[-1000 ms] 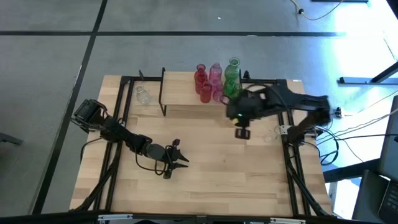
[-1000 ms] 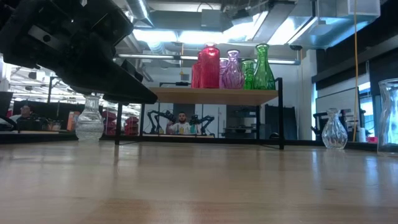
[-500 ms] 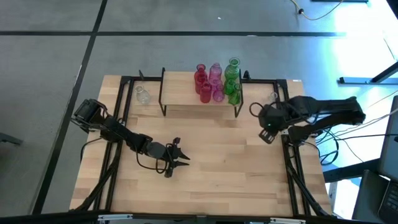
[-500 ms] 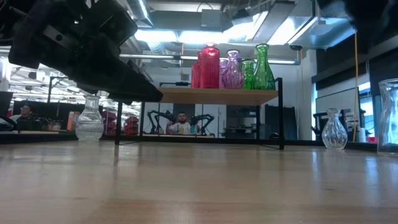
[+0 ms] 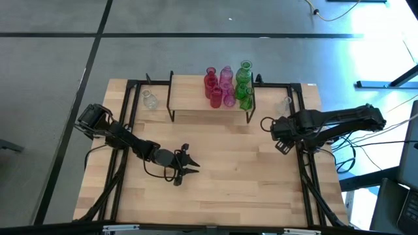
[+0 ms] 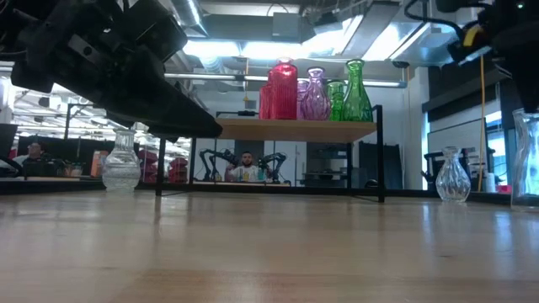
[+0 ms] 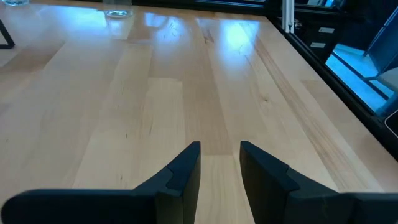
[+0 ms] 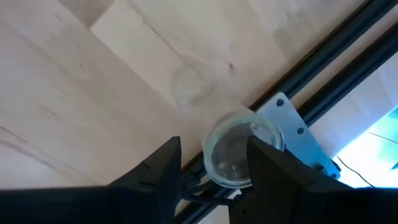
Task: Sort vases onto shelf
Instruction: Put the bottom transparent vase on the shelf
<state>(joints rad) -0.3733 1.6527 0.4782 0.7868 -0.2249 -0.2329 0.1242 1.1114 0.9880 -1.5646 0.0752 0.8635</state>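
Several red, pink and green vases (image 5: 226, 86) stand on their bases on the small wooden shelf (image 5: 189, 98) at the table's far side; the low view shows them too (image 6: 313, 91). Clear vases stand on the table: one left of the shelf (image 5: 149, 100), one right of it (image 5: 287, 103), and one by the right edge (image 8: 239, 149). My right gripper (image 8: 214, 165) is open above that last vase, pointing down, one finger over its mouth and the other outside it, and not touching it. My left gripper (image 5: 188, 162) is open over the bare tabletop at left of centre.
Black frame rails (image 5: 307, 163) run along the table's left and right sides; a metal bracket (image 8: 289, 121) lies right beside the clear vase. Wide bare wood (image 5: 235, 176) lies between the two arms. In the low view, people sit in the room behind the table.
My right gripper has swung from in front of the shelf's right end toward the table's right edge and now hangs over the clear vase there. The left arm and all the vases have stayed put.
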